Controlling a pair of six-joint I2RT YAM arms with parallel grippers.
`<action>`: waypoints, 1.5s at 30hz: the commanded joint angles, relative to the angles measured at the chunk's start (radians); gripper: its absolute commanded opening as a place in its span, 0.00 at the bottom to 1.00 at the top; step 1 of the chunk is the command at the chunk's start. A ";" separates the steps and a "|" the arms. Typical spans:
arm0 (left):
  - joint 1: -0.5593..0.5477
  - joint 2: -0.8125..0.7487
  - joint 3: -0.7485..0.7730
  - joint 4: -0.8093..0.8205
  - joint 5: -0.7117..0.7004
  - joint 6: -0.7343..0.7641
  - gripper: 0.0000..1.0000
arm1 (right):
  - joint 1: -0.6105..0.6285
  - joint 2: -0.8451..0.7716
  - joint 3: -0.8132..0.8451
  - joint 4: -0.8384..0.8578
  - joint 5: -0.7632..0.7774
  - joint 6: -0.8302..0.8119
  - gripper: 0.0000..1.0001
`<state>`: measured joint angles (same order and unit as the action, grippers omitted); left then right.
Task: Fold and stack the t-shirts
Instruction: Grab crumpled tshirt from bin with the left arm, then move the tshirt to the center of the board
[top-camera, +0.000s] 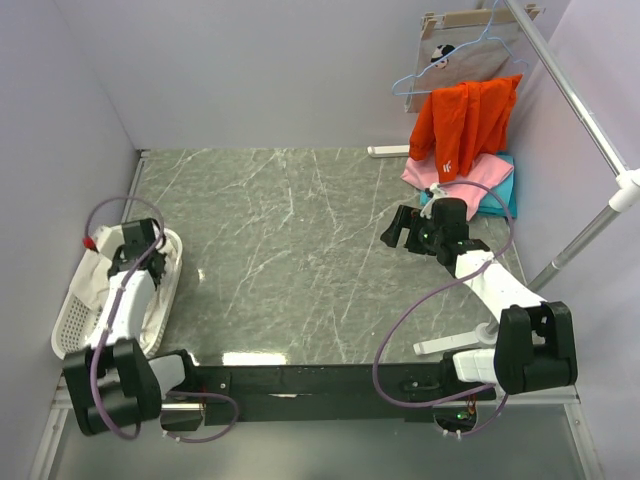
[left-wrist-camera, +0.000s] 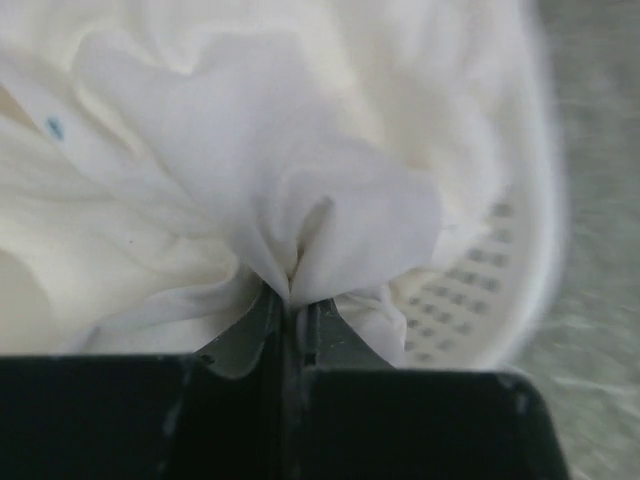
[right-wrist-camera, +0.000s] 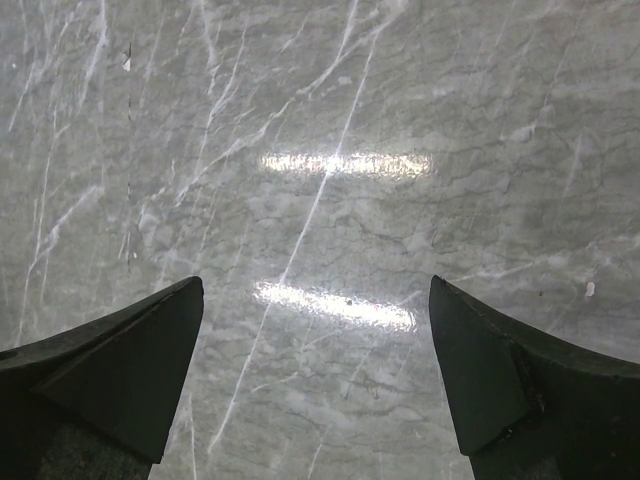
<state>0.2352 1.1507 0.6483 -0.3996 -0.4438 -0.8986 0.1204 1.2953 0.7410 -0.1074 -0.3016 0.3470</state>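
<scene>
A crumpled white t-shirt (left-wrist-camera: 250, 150) fills the white plastic basket (top-camera: 70, 325) at the table's left edge. My left gripper (top-camera: 140, 262) reaches down into the basket. In the left wrist view it (left-wrist-camera: 292, 300) is shut on a pinched fold of the white cloth, which bunches up above the fingertips. A folded pink t-shirt (top-camera: 420, 175) lies on a teal one (top-camera: 497, 195) at the back right. My right gripper (top-camera: 398, 232) hovers near them over bare marble, its jaws (right-wrist-camera: 315, 290) wide open with nothing between them.
An orange garment (top-camera: 465, 125) hangs over the pink and teal pile from a metal rail (top-camera: 570, 90), with a blue hanger (top-camera: 450, 60) behind it. The basket's perforated wall (left-wrist-camera: 480, 290) is close to the right of my left fingers. Walls enclose the table.
</scene>
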 joint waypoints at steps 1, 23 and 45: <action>0.000 -0.169 0.175 -0.002 0.099 0.113 0.01 | 0.007 0.015 0.044 0.021 -0.033 0.004 1.00; -0.094 -0.431 0.351 0.313 1.110 0.113 0.01 | 0.036 -0.039 0.073 0.012 0.004 0.040 1.00; -1.123 0.379 0.399 0.318 -0.130 0.224 0.90 | 0.282 -0.128 0.146 -0.118 0.176 -0.065 1.00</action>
<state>-0.7910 1.5269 0.9718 -0.0475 -0.3683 -0.6785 0.3885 1.1309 0.8707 -0.2211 -0.1257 0.3187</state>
